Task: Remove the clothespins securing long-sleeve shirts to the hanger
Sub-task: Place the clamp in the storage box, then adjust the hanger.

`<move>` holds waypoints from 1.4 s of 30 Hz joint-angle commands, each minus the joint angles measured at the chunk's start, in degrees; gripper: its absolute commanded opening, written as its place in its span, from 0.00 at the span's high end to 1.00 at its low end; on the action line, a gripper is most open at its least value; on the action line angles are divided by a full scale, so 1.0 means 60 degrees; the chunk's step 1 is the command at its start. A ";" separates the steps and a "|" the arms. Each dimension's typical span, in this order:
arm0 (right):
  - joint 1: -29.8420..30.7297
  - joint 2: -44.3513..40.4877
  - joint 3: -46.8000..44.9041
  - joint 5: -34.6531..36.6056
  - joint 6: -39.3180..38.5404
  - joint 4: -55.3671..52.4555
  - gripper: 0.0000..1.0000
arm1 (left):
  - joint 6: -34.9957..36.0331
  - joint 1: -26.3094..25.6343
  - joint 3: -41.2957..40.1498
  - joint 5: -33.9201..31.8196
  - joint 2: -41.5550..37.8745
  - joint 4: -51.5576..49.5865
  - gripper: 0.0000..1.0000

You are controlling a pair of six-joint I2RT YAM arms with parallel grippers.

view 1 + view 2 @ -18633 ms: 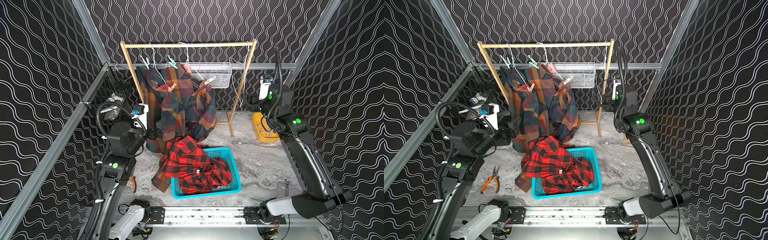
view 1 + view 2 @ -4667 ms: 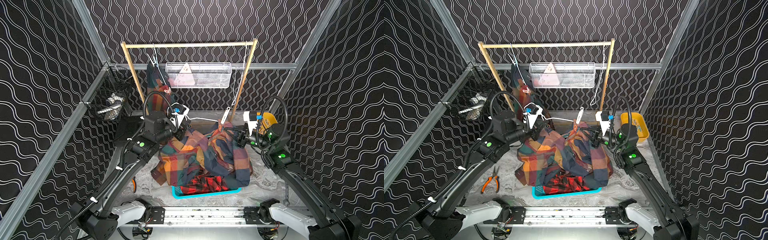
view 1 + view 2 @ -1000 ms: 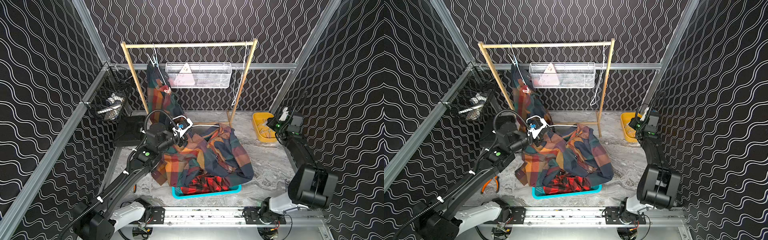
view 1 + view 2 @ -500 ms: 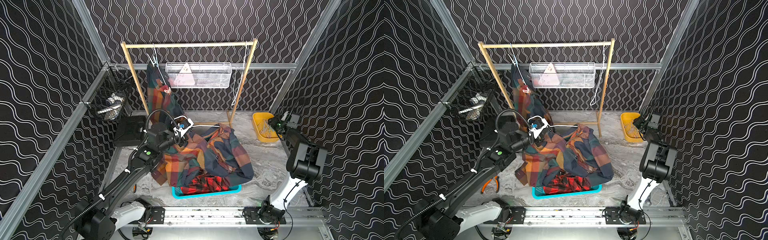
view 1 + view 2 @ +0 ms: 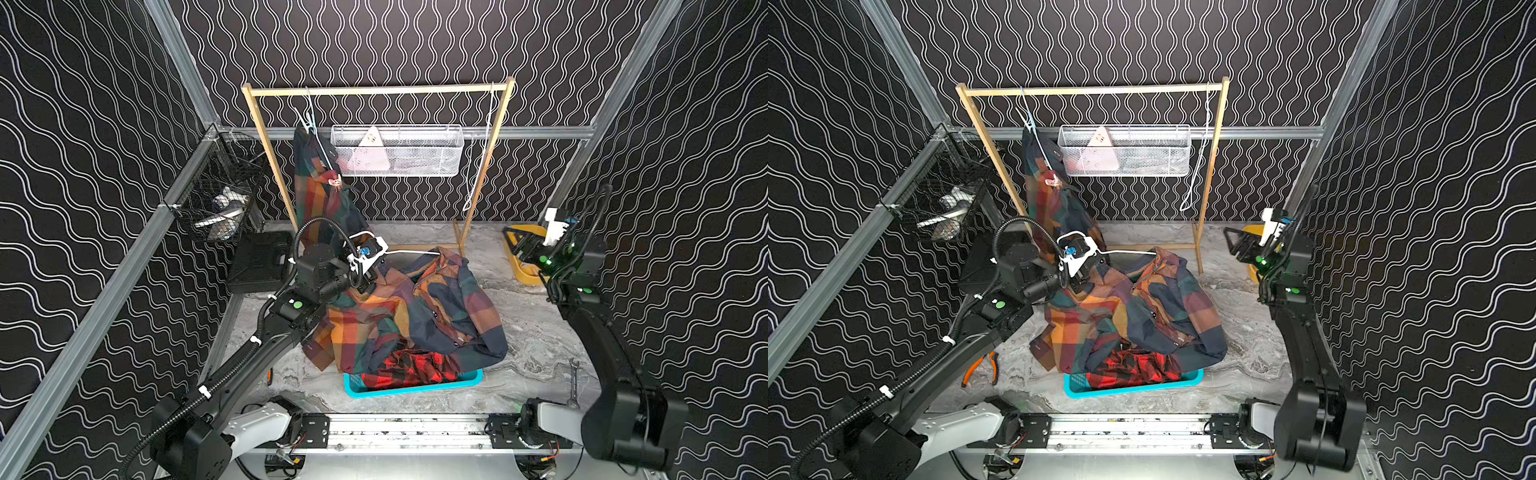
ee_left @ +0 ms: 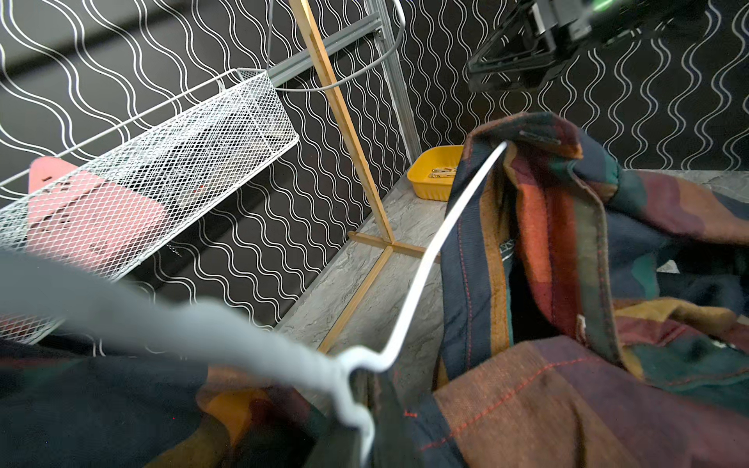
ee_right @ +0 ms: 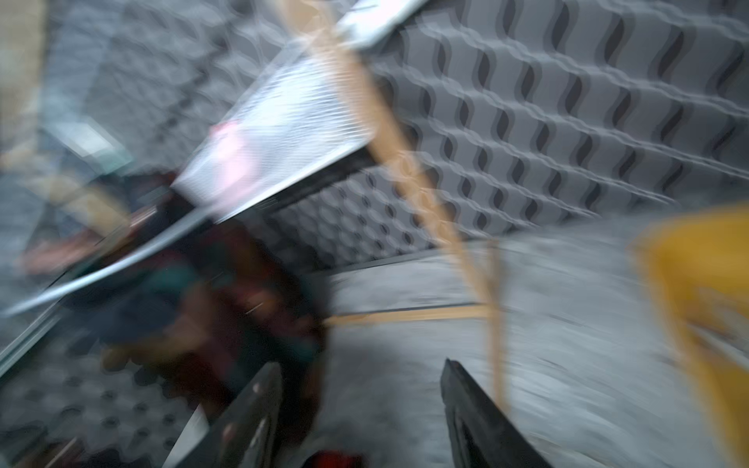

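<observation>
Swinging off the yellow tray (image 5: 524,272) in the counter's far-right corner, our right end effector (image 7: 360,366) gapes wide, empty; left end effector (image 5: 370,274) clamps the hanger (image 5: 415,252); we still need the pink clothespin (image 5: 334,181) on the hanging shirt (image 5: 313,199).

Left hand (image 5: 365,272) clamped shut, arm reaching forward, right hand (image 7: 360,405) spread apart.

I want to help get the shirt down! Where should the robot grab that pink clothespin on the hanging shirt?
Probably pinch the pink clothespin by its two free tail ends, not the end biting the hanging shirt. Come from the front: the rack post beside it and the white mesh basket behind crowd the other sides. Its exact tilt is too small to tell.
</observation>
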 commanded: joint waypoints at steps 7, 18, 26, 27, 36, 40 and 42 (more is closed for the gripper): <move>0.2025 -0.1242 0.1767 -0.2124 -0.4516 -0.3958 0.31 | 0.0289 0.0012 0.0192 0.0498 -0.0058 -0.0194 1.00; 0.4028 0.0140 0.3139 -0.0243 -0.6640 -0.6103 0.29 | 0.0474 0.0010 0.0526 0.1041 -0.0179 -0.0817 1.00; 0.5063 0.1137 0.3360 0.0805 -0.7007 -0.6160 0.31 | 0.0437 -0.0019 0.0707 0.1510 -0.0237 -0.1062 1.00; 0.5125 0.1195 0.3342 0.0825 -0.6988 -0.6077 0.36 | 0.0436 -0.0008 0.0745 0.1532 -0.0245 -0.1119 1.00; 0.5252 0.0385 0.2417 0.1123 -0.6749 -0.5073 1.00 | -0.0300 0.0022 0.1065 0.1112 -0.0580 -0.1241 0.60; 0.4974 -0.0111 0.1624 0.0990 -0.6498 -0.4387 1.00 | -0.0588 0.0083 0.1358 0.1203 -0.0809 -0.1284 0.40; 0.4648 -0.0244 0.1393 0.0620 -0.6289 -0.4100 1.00 | -0.0889 0.0148 0.1396 0.1363 -0.0999 -0.1036 0.26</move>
